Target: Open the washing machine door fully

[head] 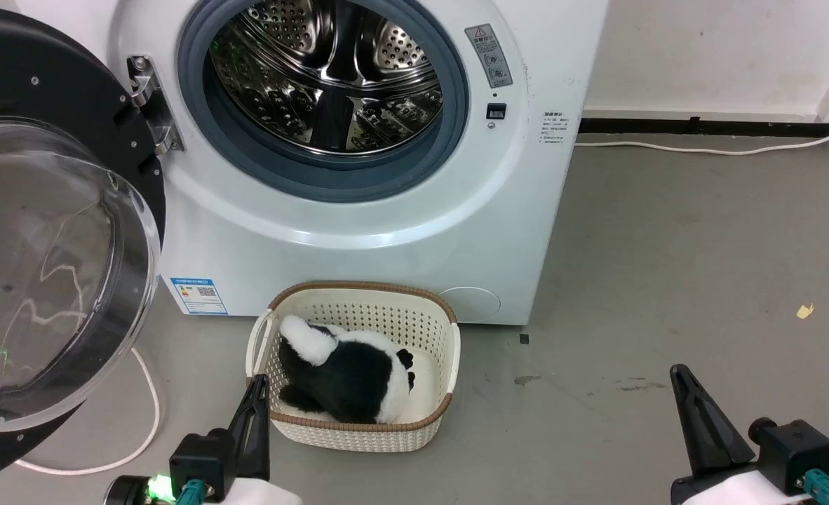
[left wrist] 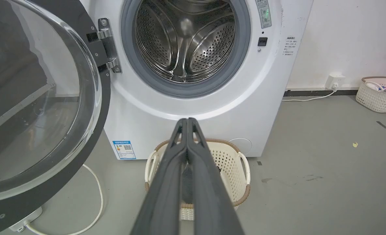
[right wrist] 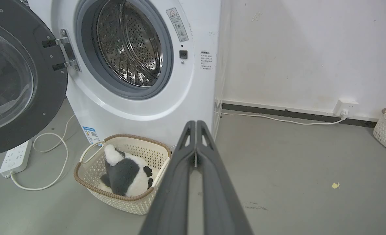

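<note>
One cream basket [head: 358, 438] just ahead of left gripper [head: 259, 384], holding one black-and-white plush toy [head: 348, 375]; second basket [left wrist: 377, 98] far right, contents unclear; both jaws clenched on nothing, right gripper [head: 681, 375] over bare floor; washing machine door [head: 50, 91] stands open, ahead-left of left jaws; washing machine [head: 358, 245] behind basket; one power strip [right wrist: 15, 158] below door.

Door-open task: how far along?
Done: washing machine door swung wide on its hinge, drum exposed. In hand: nothing; left pincer and right pincer shut, empty, clear of it. Left: maybe a last bit of swing; end stop not visible.
</note>
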Controlling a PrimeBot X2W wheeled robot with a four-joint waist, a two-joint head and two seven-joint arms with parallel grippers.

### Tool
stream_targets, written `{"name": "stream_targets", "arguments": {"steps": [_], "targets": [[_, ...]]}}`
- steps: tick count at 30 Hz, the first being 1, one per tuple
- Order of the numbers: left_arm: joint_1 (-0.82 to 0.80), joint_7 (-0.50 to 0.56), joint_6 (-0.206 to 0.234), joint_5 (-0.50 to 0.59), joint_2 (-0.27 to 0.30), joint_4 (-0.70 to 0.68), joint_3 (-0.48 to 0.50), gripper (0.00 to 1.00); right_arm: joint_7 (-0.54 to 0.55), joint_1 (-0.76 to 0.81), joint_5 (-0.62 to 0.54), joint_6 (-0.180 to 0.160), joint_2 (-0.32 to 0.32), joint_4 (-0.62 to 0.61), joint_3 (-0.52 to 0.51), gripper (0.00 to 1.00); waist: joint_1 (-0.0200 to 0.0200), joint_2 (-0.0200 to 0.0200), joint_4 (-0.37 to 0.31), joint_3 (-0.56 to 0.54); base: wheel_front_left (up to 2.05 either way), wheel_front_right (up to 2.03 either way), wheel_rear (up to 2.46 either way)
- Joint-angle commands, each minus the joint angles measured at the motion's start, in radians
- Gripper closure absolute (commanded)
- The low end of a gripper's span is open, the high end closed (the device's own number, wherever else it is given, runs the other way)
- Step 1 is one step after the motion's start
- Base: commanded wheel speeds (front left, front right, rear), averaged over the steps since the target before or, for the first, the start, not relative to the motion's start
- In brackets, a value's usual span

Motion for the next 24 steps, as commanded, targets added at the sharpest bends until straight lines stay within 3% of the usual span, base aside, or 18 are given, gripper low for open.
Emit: {"name": "stream_targets", "arguments": {"steps": [1, 24], "targets": [[-0.015, 0.006, -0.004, 0.008, -0.003, -0.007, 0.009, 1.00, 0.004, -0.012, -0.010, 0.000, 0.002, 0.001, 0.001, 1.00, 0.0000, -0.0001, 0.000, 0.000, 0.00, 0.00, 0.00], [-0.028, 0.062, -0.038, 0.041, -0.024, -0.024, 0.058, 1.00, 0.055, -0.035, -0.028, 0.001, 0.003, 0.001, 0.011, 1.00, 0.0000, -0.0001, -0.012, -0.003, 0.00, 0.00, 0.00]]}}
